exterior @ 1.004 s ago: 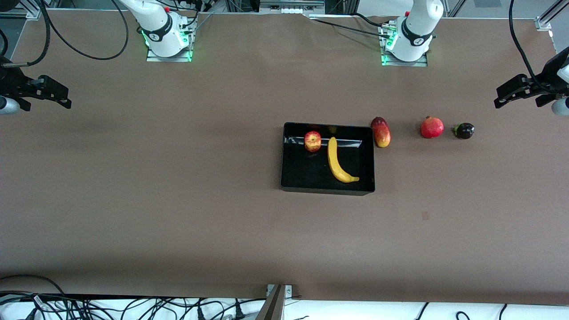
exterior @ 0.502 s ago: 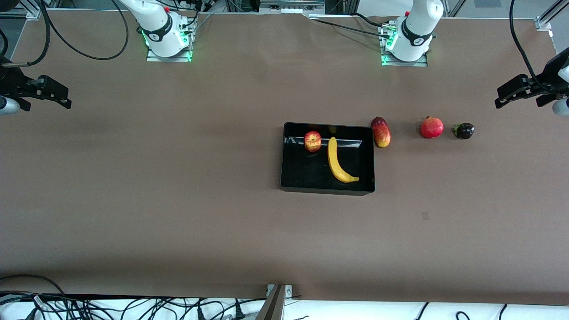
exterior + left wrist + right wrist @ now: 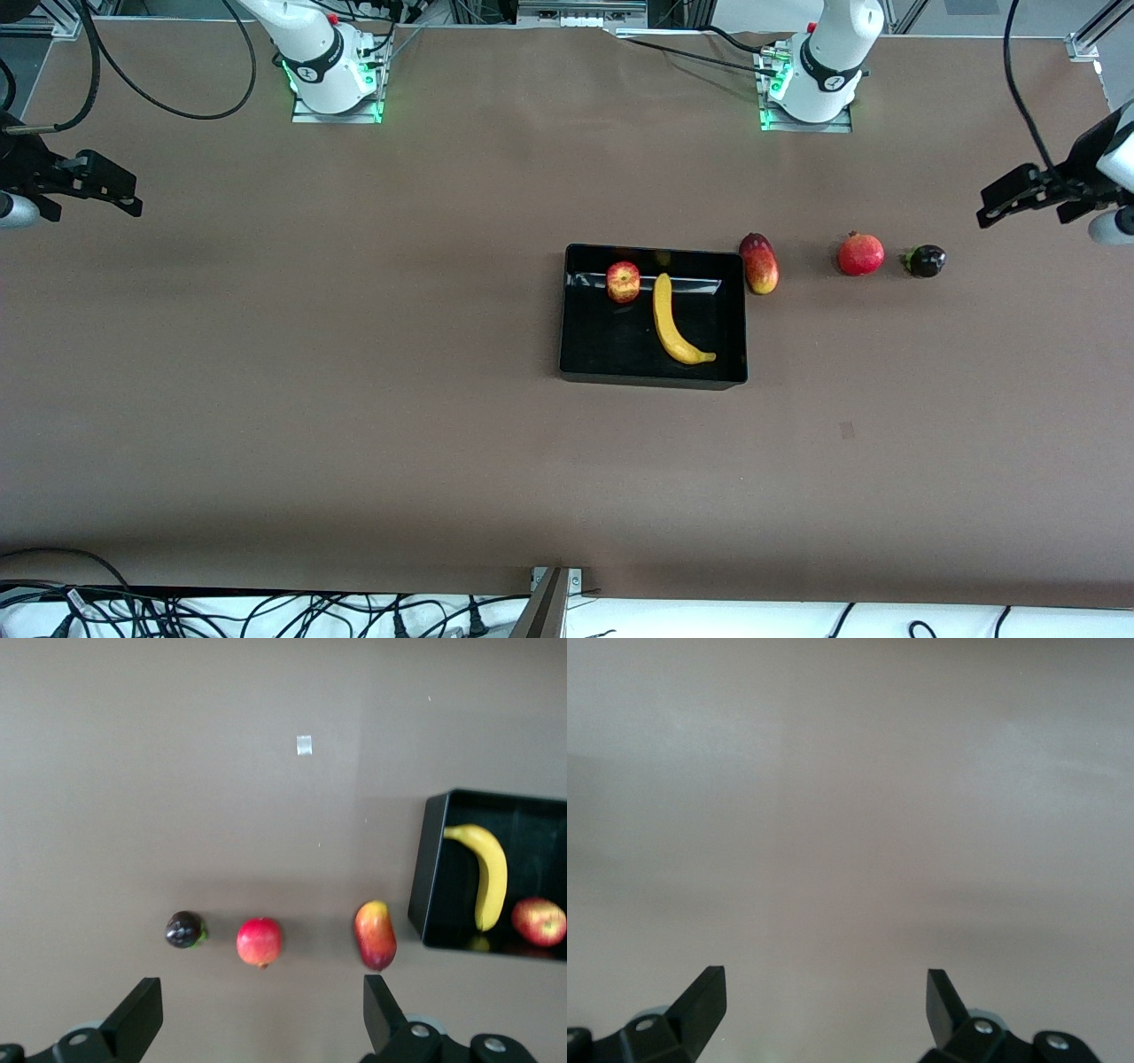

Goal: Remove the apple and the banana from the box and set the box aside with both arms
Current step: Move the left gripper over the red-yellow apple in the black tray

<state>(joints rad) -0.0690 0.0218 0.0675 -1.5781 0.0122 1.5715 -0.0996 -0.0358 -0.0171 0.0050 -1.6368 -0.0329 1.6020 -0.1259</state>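
You are starting the first step: apple and banana are lying in the box mid-desk, while left hand and right hand, both wide and empty, are hanging over the desk's end edges, needing to reach in.

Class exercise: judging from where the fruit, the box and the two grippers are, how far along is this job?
Nothing looks done: the apple and banana lie in the box, which sits beside the mango. Nothing is in hand: the left gripper and right gripper hang open at the table's ends. Left: lift out both fruits, then shift the box.
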